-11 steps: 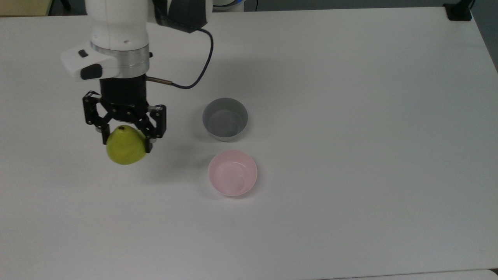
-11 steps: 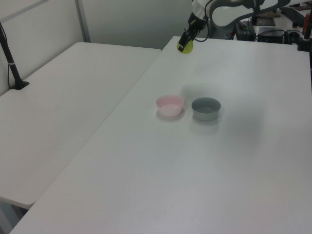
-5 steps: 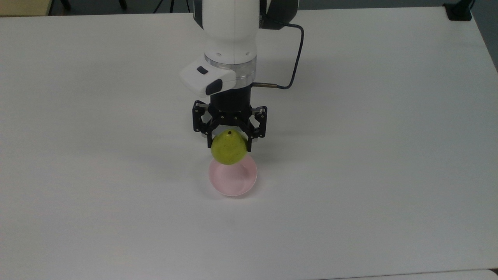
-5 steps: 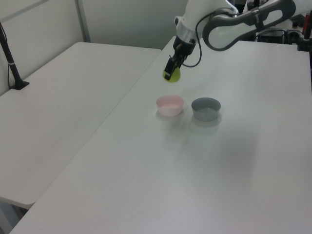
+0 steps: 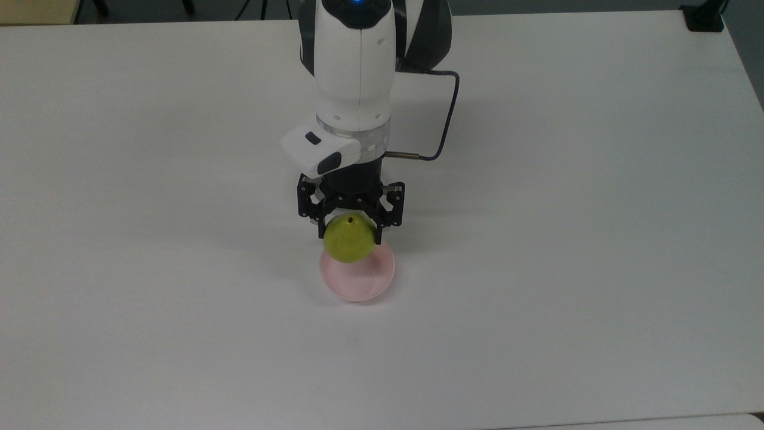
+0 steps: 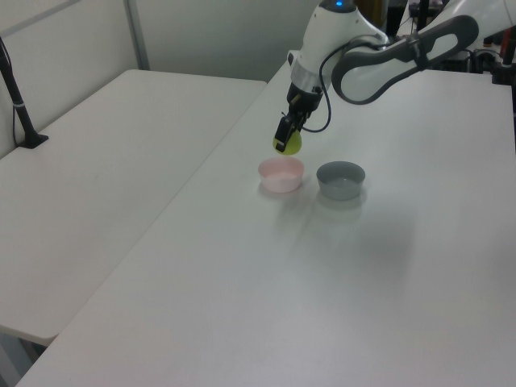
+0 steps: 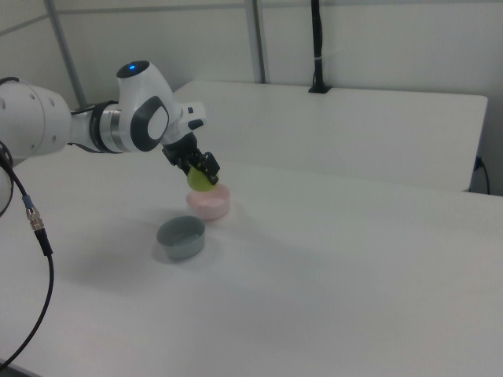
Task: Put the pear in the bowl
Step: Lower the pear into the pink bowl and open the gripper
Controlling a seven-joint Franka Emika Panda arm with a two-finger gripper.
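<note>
You see the pear (image 5: 350, 239) held in the gripper (image 5: 351, 222), which is clenched on it with one black finger on each side. The pear's small dark stem hole faces up toward the gripper, so its long way runs up and down, with the fat end hanging below. The pear is in the air and does not touch anything else.

Just under the gripper sits the pink bowl (image 5: 364, 280) on the white surface (image 5: 567, 239). In the left view the pear (image 6: 289, 143) hangs a little above the bowl's (image 6: 281, 175) back rim, not inside it. In the right view the pear (image 7: 199, 180) is close above the bowl (image 7: 209, 203).

The grey bowl (image 6: 340, 179) stands right beside the pink bowl, off to the side of the gripper. In the right view the grey bowl (image 7: 181, 238) is nearer the camera than the gripper (image 7: 200, 171).

The arm (image 5: 356, 71) reaches out over the surface and bends down at the wrist, so the gripper points almost straight down. A thin black cable (image 5: 444, 125) loops out from the wrist.

Half a second ago the pear was a bit higher over the bowl. Now the gripper has come down some, and the pear covers more of the bowl's back edge in the top view. Before that, the gripper was far off to the top view's left of both bowls.
</note>
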